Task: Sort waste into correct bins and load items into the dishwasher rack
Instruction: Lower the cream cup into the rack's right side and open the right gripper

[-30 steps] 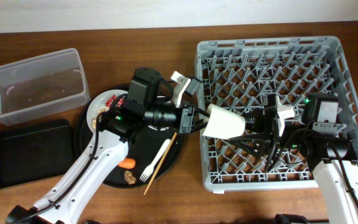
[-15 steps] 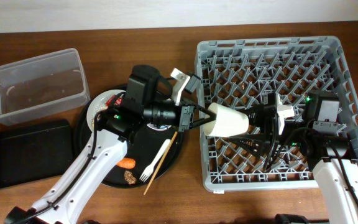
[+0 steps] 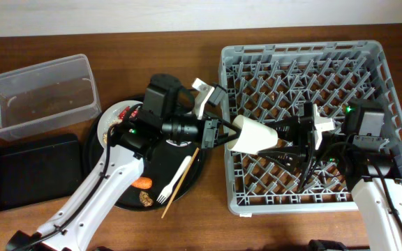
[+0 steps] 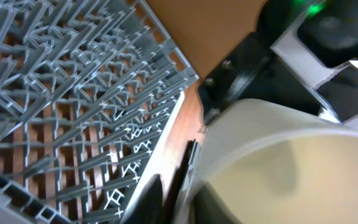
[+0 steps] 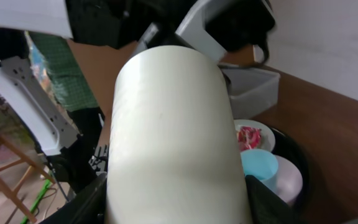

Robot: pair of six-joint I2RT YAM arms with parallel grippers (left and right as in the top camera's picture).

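White cup being held sideways over left edge of dishwasher rack, clamped in right gripper jaws. Left gripper jaws at rim, grip cannot be told. If rim is being pinched during pull-away, cup risks being twisted loose onto pegs.

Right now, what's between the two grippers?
The white cup, lying sideways over the dishwasher rack's left edge, spans the gap between left gripper and right gripper; the overhead view shows it.
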